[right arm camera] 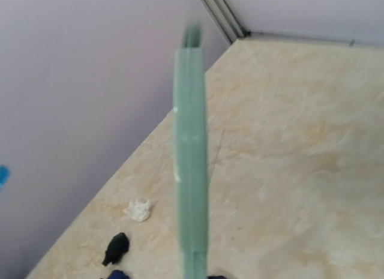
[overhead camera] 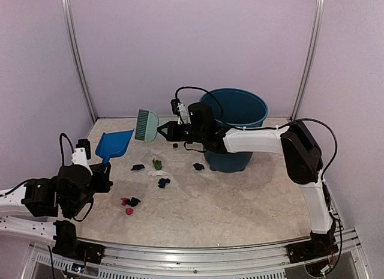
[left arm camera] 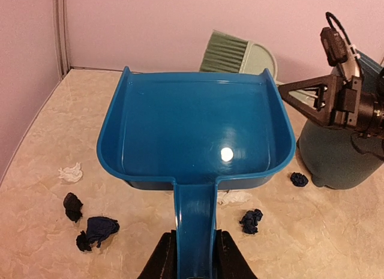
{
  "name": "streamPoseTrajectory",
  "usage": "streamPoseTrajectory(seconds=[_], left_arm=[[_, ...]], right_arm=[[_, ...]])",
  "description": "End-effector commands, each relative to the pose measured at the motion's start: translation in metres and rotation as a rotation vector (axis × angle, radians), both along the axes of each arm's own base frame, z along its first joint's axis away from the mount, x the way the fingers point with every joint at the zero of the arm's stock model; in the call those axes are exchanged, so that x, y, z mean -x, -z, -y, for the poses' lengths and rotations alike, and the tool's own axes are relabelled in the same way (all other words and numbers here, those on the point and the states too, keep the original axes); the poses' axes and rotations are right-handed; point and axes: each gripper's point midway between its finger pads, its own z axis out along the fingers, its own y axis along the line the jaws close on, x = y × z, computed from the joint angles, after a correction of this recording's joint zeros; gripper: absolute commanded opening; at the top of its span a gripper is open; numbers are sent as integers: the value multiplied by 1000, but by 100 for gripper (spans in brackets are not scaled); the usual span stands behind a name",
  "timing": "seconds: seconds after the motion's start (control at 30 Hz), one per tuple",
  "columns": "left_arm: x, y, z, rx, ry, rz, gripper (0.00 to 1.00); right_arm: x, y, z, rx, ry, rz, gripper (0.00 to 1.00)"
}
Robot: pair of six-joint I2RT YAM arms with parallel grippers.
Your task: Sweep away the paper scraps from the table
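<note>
Across the worktop (overhead camera: pixel 240 207) the paper scraps (overhead camera: pixel 162 182) lay scattered centrally, and with left fingers (left arm camera: pixel 163 261) pinching the dustpan (left arm camera: pixel 192 135) and right fingers (overhead camera: pixel 164 132) clamped on the brush (overhead camera: pixel 146 124), we wanted both lowered flush.

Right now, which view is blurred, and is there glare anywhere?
Right wrist view: the brush is smeared and soft-edged. Left wrist view: sharp, with one small white highlight on the dustpan. Top external view: even light, no glare, the paper scraps small but distinct.
</note>
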Motion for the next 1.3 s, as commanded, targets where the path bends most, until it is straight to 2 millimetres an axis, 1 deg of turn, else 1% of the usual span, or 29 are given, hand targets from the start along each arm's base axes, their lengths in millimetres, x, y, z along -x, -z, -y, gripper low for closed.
streamPoseTrajectory(seconds=[0.0,0.13,0.17,0.23,0.27,0.37,0.47,0.6,0.67,0.77,0.8,0.97,1.2,1.23,1.27], left_arm=[[0,-8,-8,34,-21,29,20],[0,-8,-5,37,1,32,20],[0,-8,-4,35,2,31,19],[0,-7,-3,32,4,29,20],[0,-7,-3,28,7,27,19],[0,-6,-1,27,13,25,19],[0,-5,1,24,20,22,19],[0,-5,4,24,35,20,19],[1,-4,5,23,42,18,19],[1,-3,7,22,51,16,19],[2,-3,8,20,55,15,18],[3,-3,11,20,66,17,18],[5,-2,13,19,76,17,18],[5,-2,14,17,77,17,18],[6,-2,14,14,79,16,18]], right_arm=[[-1,24,-33,-79,-97,-196,0],[6,45,-55,-126,-180,-331,0],[7,54,-59,-119,-188,-367,0],[8,61,-65,-107,-182,-412,0],[11,68,-68,-91,-170,-432,0],[13,82,-68,-58,-115,-481,0],[15,95,-65,-16,-52,-532,0],[26,109,-60,42,-7,-590,0],[27,116,-52,83,44,-606,0],[26,118,-34,130,137,-613,0],[28,125,-25,150,165,-627,0],[38,127,4,182,247,-646,0],[62,130,46,223,324,-649,0],[67,137,54,239,332,-658,0],[73,138,59,246,332,-663,0]])
